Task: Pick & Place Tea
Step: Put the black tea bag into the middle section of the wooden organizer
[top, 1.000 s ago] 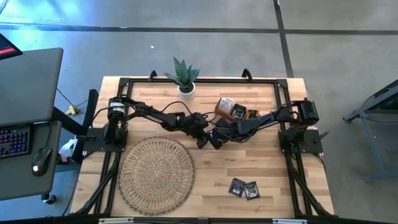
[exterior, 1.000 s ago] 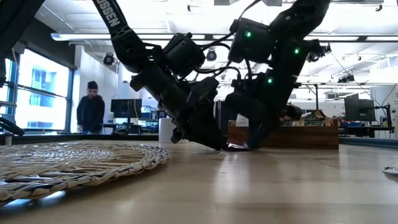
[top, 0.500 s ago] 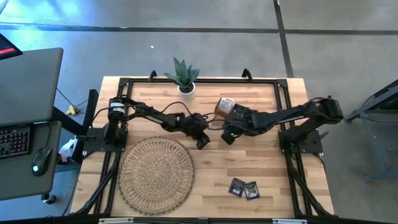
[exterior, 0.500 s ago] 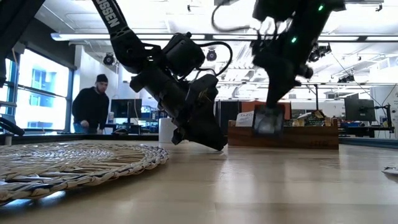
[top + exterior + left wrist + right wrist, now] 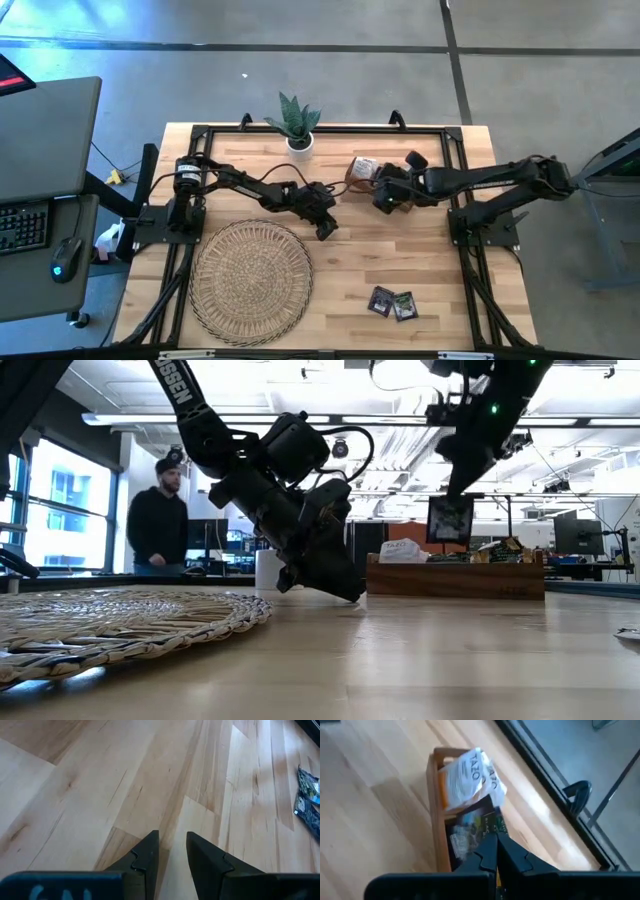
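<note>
From above, we see the right end effector held over the wooden tray near the far side of the bench, its fingers closed together; what they pinch is hard to make out here. The left end effector sits low near the bench centre, just past the woven mat. Two dark tea sachets lie side by side on the bench toward the near right.

At bench height, we see the right end effector raised above the tray, clamped on a dark tea sachet that hangs flat and square beneath it, clear of the tray. The left end effector angles down to the wood. A person stands in the room behind.

Through the left wrist camera, we find the left end effector slightly parted with nothing between its fingers, bare wood below, and the two sachets at the edge.

Through the right wrist camera, the right end effector is pressed shut over the tray, which holds an orange-and-white sachet and dark ones.
</note>
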### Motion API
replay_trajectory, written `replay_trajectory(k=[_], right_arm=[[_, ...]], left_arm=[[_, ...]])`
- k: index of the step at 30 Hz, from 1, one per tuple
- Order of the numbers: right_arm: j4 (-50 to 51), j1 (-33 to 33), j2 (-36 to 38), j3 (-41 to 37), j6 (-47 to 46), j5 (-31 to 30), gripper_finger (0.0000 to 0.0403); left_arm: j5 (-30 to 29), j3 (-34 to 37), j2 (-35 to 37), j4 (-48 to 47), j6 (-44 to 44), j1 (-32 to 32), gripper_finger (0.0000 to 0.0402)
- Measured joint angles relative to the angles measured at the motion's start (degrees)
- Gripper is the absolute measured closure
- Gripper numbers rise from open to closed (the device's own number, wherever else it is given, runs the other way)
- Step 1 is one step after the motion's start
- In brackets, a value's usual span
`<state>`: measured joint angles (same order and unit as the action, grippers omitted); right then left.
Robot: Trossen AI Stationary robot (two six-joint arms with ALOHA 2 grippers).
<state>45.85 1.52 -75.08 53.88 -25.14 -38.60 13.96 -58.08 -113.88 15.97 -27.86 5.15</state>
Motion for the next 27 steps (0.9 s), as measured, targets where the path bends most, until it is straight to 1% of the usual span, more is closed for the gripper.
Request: replay_trajectory(k=[7,12,14,20,24,27], right_arm=[[-3.8,2.3,-3.5,-4.1,2.5,-0.1,0.0403],[-5.9,3.4,-4.2,-5.1,3.3,-1.4,0.0398],[-7.3,3.6,-4.2,-5.1,3.5,-2.0,0.0393],[-13.4,3.8,-4.2,-5.1,9.5,-1.6,0.0379],[-13.6,3.8,-4.2,-5.1,11.7,-1.5,0.0367],[-13.5,3.6,-4.2,-4.8,11.7,-0.9,0.0350]], left_arm=[[0.1,0.0,0.0,0.1,0.4,0.0,0.0303],[0.1,0.0,0.1,0.1,0.5,0.0,0.0303],[0.1,0.0,0.1,0.1,0.5,0.0,0.0303],[0.1,-0.1,0.1,0.1,0.5,0.0,0.0303],[0.5,-0.1,0.1,0.2,0.5,0.1,0.0303],[0.7,-0.1,0.1,0.2,0.5,0.1,0.0303]])
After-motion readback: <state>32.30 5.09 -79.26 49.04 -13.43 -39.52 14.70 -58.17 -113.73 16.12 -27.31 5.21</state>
